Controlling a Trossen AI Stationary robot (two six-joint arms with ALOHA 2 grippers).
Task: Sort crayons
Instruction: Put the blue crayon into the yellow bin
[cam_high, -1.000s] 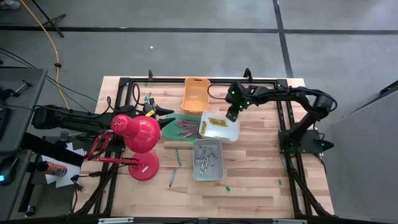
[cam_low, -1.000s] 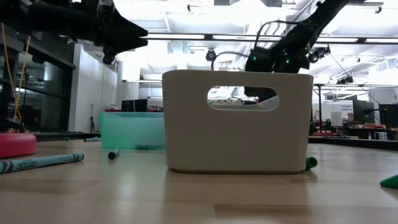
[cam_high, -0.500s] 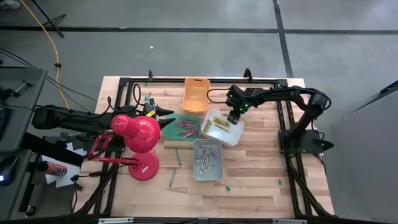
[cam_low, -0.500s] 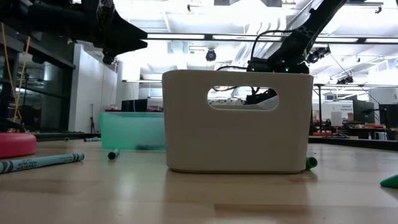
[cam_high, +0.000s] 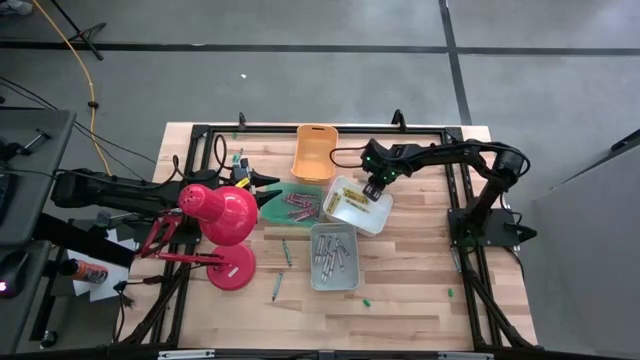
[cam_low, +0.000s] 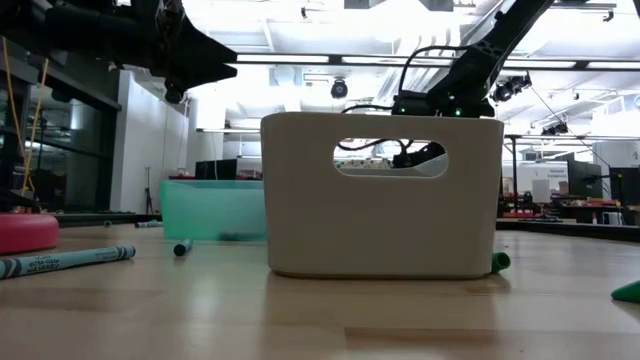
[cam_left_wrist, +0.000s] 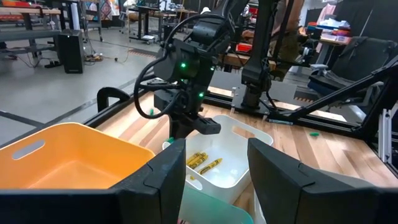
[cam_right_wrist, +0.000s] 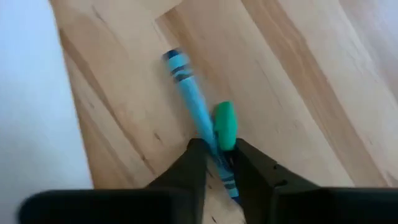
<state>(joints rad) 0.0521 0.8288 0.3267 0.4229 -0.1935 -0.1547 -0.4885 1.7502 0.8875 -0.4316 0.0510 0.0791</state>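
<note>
Right pincer (cam_high: 374, 190) is low at the far edge of the white bin (cam_high: 357, 205), to the right of the orange bin (cam_high: 313, 153). In the right wrist view its fingers (cam_right_wrist: 189, 163) stand narrow around a blue crayon (cam_right_wrist: 193, 99) that lies on the bare wood of the tabletop (cam_high: 420, 260); a small green piece (cam_right_wrist: 224, 126) rests against the same crayon just beside the fingertips. Whether the fingers actually press the crayon cannot be told.

Left pincer (cam_high: 268, 180) hangs above the near end of the green bin (cam_high: 296, 205), fingers wide apart, holding nothing. The left wrist view looks between those fingers (cam_left_wrist: 163, 177) toward the right arm.

Crayons, by location:
- Yellow crayons (cam_high: 350, 197) lie in the white bin.
- Red crayons (cam_high: 297, 206) lie in the green bin.
- Grey crayons (cam_high: 331, 254) lie in the grey bin (cam_high: 334, 257).
- Two loose crayons (cam_high: 286, 252) lie on the tabletop, near the grey bin.

The white bin sits skewed relative to the grey bin. A red desk lamp (cam_high: 225, 225) stands on the left side of the tabletop, its shade covering part of the left arm.
</note>
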